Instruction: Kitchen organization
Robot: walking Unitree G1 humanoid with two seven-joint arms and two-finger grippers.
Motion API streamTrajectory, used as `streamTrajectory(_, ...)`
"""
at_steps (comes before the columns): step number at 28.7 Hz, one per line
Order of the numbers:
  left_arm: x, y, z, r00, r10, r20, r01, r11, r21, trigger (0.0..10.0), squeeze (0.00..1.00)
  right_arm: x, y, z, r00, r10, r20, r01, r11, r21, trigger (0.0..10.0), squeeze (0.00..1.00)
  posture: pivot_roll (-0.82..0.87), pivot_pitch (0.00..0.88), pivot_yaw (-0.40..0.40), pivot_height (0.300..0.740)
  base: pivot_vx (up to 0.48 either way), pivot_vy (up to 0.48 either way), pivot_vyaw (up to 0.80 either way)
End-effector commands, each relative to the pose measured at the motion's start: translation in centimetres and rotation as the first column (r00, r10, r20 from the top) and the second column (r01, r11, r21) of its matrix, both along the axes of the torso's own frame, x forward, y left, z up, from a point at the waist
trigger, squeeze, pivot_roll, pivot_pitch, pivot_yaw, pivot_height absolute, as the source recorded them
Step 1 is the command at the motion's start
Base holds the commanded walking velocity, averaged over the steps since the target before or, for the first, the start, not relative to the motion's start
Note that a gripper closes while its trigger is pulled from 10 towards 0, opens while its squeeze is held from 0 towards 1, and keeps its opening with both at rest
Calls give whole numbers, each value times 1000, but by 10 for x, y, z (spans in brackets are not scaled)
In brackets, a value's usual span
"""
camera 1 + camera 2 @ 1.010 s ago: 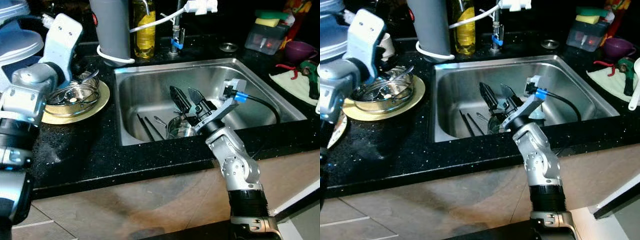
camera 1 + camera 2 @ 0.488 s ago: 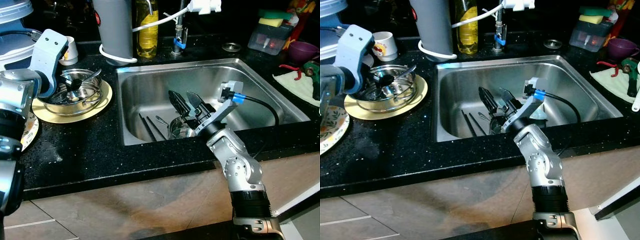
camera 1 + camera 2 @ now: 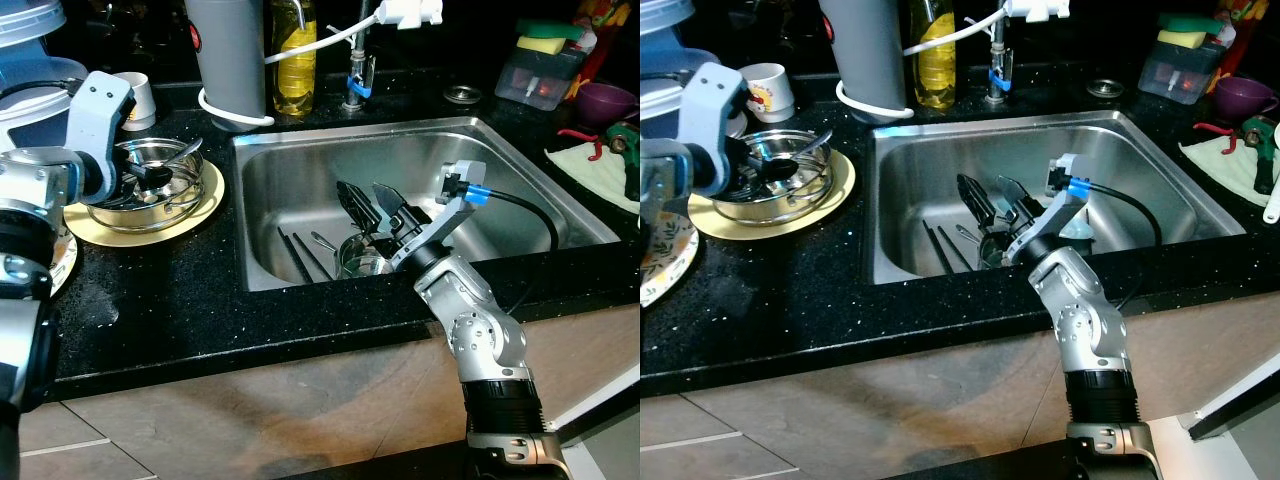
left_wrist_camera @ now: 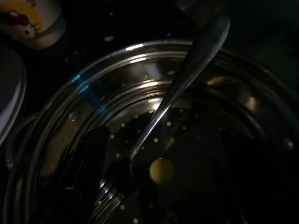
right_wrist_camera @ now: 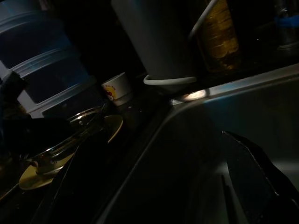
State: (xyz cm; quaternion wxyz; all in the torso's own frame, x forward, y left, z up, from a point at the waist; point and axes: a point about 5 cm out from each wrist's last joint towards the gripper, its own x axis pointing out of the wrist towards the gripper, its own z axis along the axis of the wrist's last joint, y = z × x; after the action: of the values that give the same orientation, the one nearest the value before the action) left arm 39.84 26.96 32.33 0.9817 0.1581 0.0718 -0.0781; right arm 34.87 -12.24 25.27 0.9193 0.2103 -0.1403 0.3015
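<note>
The right gripper (image 3: 375, 200) is held low inside the steel sink (image 3: 520, 175), its black fingers spread apart with nothing between them, poised just above a small glass cup (image 3: 360, 262) resting on the sink floor beside dark chopsticks (image 3: 296, 255). The cup is judged light but fragile and probably wet, so slippery; a hold across the rim, one finger inside and one outside, is judged safest. The left gripper (image 3: 150, 172) is dipped into a steel bowl (image 3: 780, 200) seated on a yellow plate (image 3: 840, 185) on the black counter, where a fork (image 4: 173, 98) lies over a perforated insert; whether those fingers are apart or together cannot be told. The fork is judged stiff and slick, best taken mid-handle.
</note>
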Motion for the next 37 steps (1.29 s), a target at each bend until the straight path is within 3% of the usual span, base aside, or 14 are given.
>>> streamTrajectory(1, 1, 0, 1, 1000, 13, 22, -13, 1000, 11, 10000, 0, 0, 0, -5, 1000, 3, -22, -3, 1000, 14, 10000, 0, -49, 173, -9, 740, 0, 0, 0)
streamTrajectory(4, 3, -1, -2, 999, 19, 26, -18, 1000, -16, 10000, 0, 0, 0, -7, 999, 3, -34, -2, 1000, 27, 10000, 0, -51, 176, -9, 740, 0, 0, 0)
streamTrajectory(10, 5, 1, -7, 996, 51, 79, -53, 998, 18, 10000, 0, 1, -1, -12, 999, -2, -51, 4, 999, 40, 10000, 0, -51, 177, -8, 740, 0, 0, 0)
streamTrajectory(14, 7, -4, -9, 995, 38, 95, -35, 999, -33, 10000, 0, 1, -1, -13, 999, -5, -54, 7, 999, 40, 10000, 0, -54, 173, -8, 740, 0, 0, 0)
streamTrajectory(16, 8, -5, -11, 995, 38, 95, -34, 998, -50, 4745, 0, 2, -1, -13, 998, -6, -55, 8, 999, 40, 10000, 0, -54, 173, -8, 740, 0, 0, 0)
streamTrajectory(17, 8, -5, -11, 995, 38, 95, -34, 998, -50, 4745, 0, 2, -1, -13, 998, -6, -55, 8, 999, 40, 10000, 0, -54, 173, -8, 740, 0, 0, 0)
streamTrajectory(18, 8, -5, -11, 995, 39, 93, -33, 998, -55, 0, 0, 2, -2, -13, 998, -6, -55, 8, 999, 39, 10000, 0, -54, 173, -8, 740, 0, 0, 0)
streamTrajectory(37, 8, -5, -13, 996, 31, 81, -25, 997, -76, 0, 0, 3, -4, -13, 998, -12, -54, 15, 999, 39, 10000, 0, -53, 161, -7, 740, 0, 0, 0)
